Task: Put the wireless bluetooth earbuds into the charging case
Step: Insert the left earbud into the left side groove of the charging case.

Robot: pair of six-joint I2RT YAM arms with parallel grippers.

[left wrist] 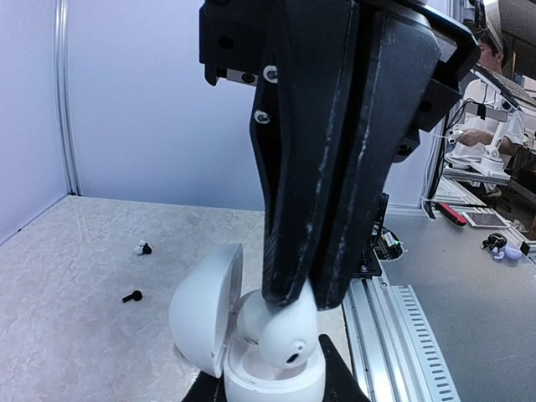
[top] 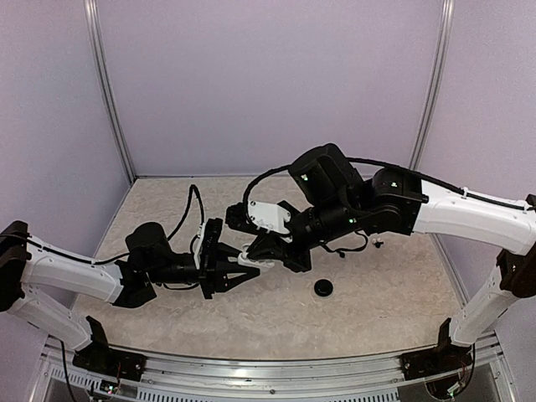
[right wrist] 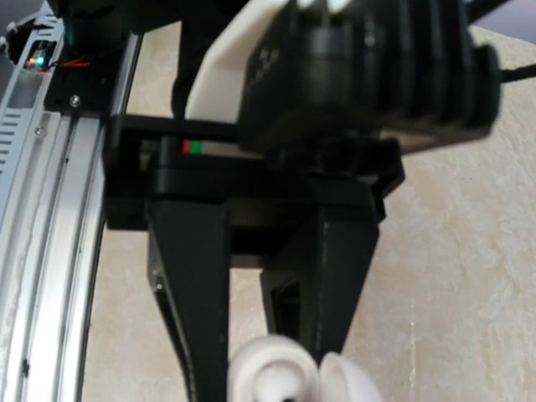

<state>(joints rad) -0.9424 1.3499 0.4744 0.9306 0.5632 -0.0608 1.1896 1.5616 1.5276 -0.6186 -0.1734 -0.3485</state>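
Observation:
The charging case (left wrist: 268, 383) is white, and its lid (left wrist: 201, 310) stands open to the left. My left gripper (left wrist: 275, 387) is shut on the case's base, with a black fingertip on each side. From above, my right gripper (left wrist: 303, 293) comes down, shut on one white earbud (left wrist: 289, 339) that sits tilted in the case's mouth. A second earbud (left wrist: 142, 248) lies on the table farther off. In the top view both grippers (top: 243, 270) (top: 261, 255) meet at mid-table over the case (top: 249, 260). The right wrist view shows the case (right wrist: 268, 373) between the left gripper's fingers (right wrist: 201, 318); its own fingers do not show.
A black round disc (top: 323, 288) lies on the marbled table right of the grippers. A small black piece (left wrist: 131, 296) rests near the loose earbud (top: 378, 244). The metal rail (left wrist: 402, 335) runs along the near table edge, with walls on three sides.

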